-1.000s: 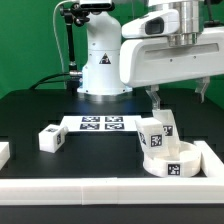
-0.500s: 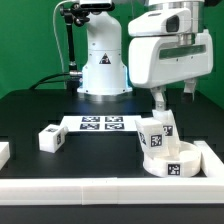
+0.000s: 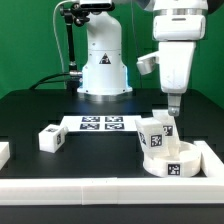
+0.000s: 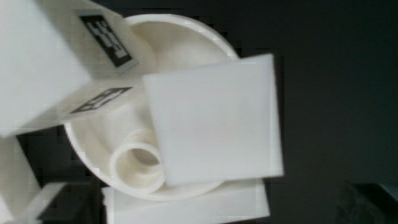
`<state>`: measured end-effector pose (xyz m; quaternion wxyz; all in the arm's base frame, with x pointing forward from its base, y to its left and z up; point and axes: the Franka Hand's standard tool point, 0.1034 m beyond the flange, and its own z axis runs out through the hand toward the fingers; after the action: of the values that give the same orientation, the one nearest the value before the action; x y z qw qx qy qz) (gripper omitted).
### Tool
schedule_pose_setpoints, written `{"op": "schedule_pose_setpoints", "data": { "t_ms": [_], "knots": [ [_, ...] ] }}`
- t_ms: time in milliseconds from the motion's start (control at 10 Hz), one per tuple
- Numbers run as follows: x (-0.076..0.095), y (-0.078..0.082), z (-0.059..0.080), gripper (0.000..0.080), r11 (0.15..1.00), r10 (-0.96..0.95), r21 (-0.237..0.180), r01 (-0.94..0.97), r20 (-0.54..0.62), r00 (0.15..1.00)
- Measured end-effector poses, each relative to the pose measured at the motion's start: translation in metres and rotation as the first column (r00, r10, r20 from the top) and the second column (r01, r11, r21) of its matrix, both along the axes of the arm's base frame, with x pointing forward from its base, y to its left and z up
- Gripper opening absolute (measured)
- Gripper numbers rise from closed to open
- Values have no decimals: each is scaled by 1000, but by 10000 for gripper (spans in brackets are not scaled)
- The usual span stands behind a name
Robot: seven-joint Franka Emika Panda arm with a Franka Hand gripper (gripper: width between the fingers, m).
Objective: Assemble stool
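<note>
The seat (image 3: pixel 170 163) is a thick white disc with a black-and-white tag on its rim. It lies flat on the black table (image 3: pixel 30 115) at the exterior view's right, tucked into the corner of the white rails (image 3: pixel 110 192). The wrist view shows a round socket (image 4: pixel 139 165) on its upward face. Being round, it has no long axis.

Two chunky tagged legs (image 3: pixel 157 134) stand on the seat, close together, long axes roughly upright, perhaps leaning a little. A third leg (image 3: pixel 48 137) lies on its side well apart at the exterior view's left, beside the marker board (image 3: pixel 102 124), its long axis running roughly front to back.

The gripper (image 3: pixel 172 108) hovers just above the standing legs, jaws spread wide, holding nothing.
</note>
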<state>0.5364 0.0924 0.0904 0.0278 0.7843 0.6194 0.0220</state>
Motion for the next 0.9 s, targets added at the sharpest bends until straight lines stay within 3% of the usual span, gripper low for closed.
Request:
{"op": "schedule_pose_setpoints", "data": {
  "t_ms": [300,500,600,700,800,900],
  "knots": [
    [-1,-9,-4,649,989,145,-35,-145,-12,989],
    [-2,-12,-6,649,991,130,-39,-131,-14,991],
    [-2,-12,-7,531,991,126,-39,-127,-16,992],
    [-3,-12,-8,531,992,121,-39,-122,-18,992],
    [-3,-12,-10,376,992,116,-40,-116,-20,993],
    [-2,-12,-10,335,993,112,-40,-112,-19,994]
  ]
}}
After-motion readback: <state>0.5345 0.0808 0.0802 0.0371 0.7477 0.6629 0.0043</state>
